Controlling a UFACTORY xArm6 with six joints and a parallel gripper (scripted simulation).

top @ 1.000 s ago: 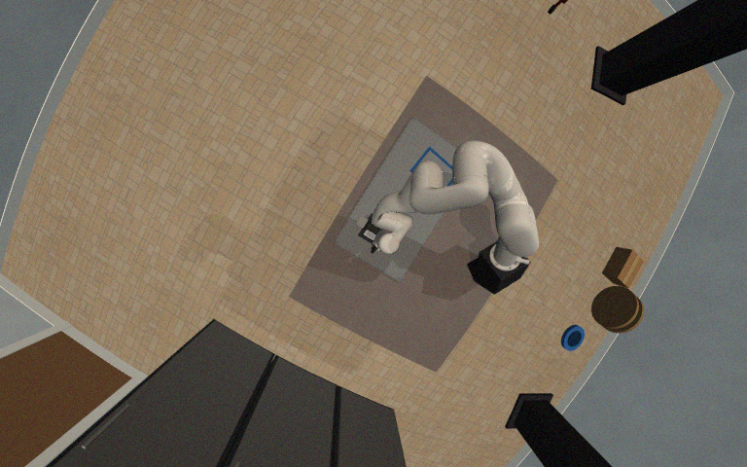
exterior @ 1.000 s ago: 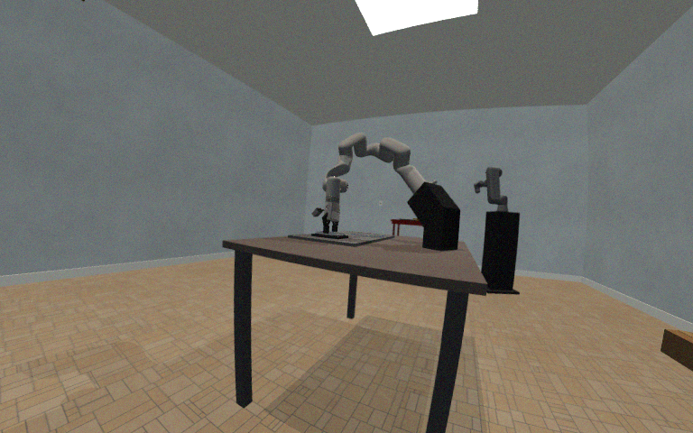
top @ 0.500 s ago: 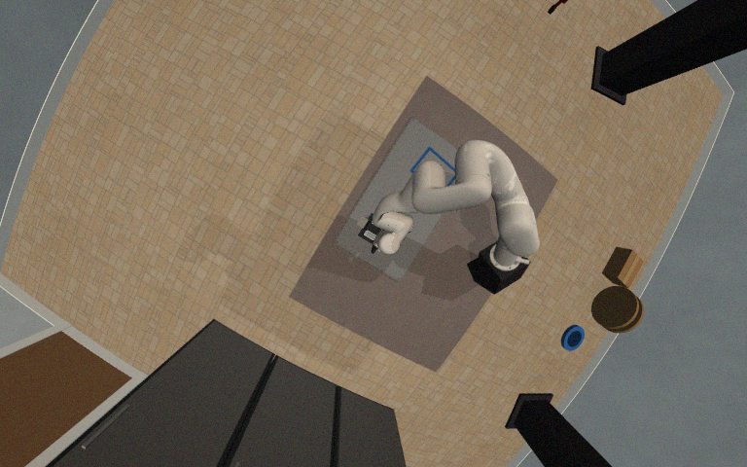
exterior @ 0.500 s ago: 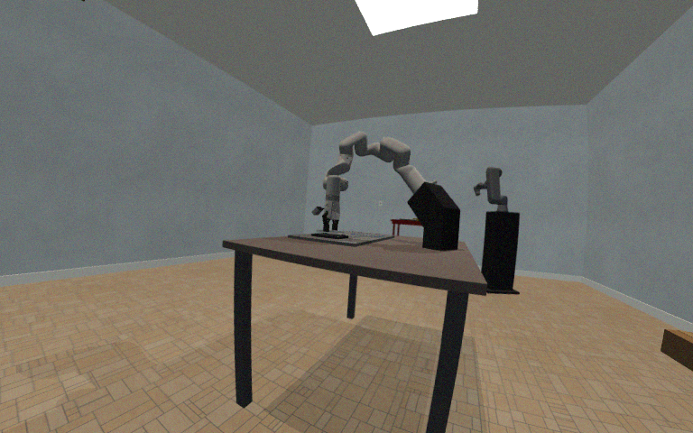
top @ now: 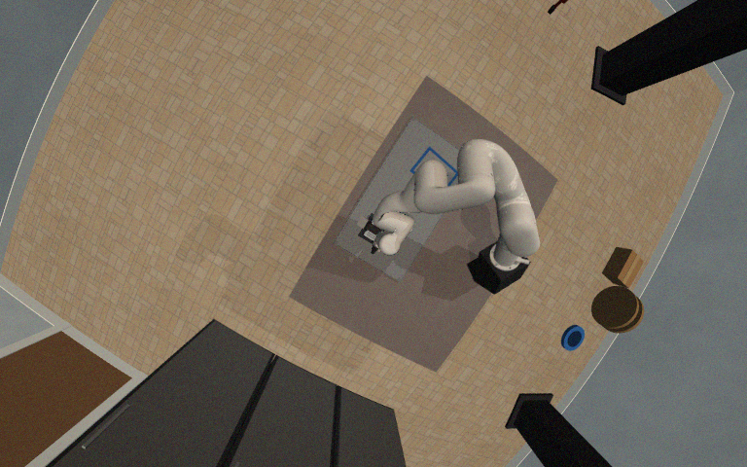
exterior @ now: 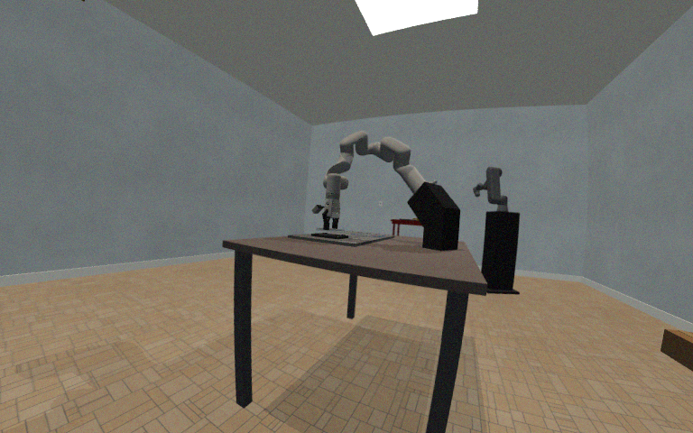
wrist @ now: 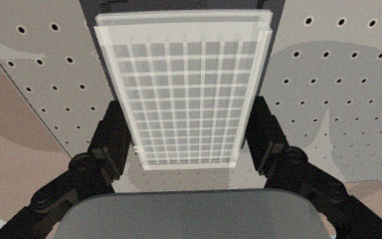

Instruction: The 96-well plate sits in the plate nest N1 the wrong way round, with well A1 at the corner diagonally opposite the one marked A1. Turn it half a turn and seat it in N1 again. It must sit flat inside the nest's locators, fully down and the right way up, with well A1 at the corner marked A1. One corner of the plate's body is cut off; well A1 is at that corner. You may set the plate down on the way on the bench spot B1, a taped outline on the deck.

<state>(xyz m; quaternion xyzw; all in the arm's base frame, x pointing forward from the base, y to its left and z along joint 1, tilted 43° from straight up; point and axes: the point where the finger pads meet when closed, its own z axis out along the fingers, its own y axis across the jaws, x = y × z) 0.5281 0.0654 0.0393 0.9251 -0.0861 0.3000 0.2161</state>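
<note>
Wrist view, looking down: translucent 96-well plate (wrist: 185, 90) clamped across its long sides by the black gripper (wrist: 185, 134), one finger (wrist: 113, 136) at 9 o'clock and the other at 3 o'clock. Dark plate nest N1 (wrist: 90, 10) showing just beyond the plate at 12 o'clock, on a grey perforated deck (wrist: 323, 75). Top view: arm (top: 484, 181) bent over the deck on a brown table (top: 385, 324), blue taped outline B1 (top: 426, 152) toward 1 o'clock from the gripper, partly under the arm.
</note>
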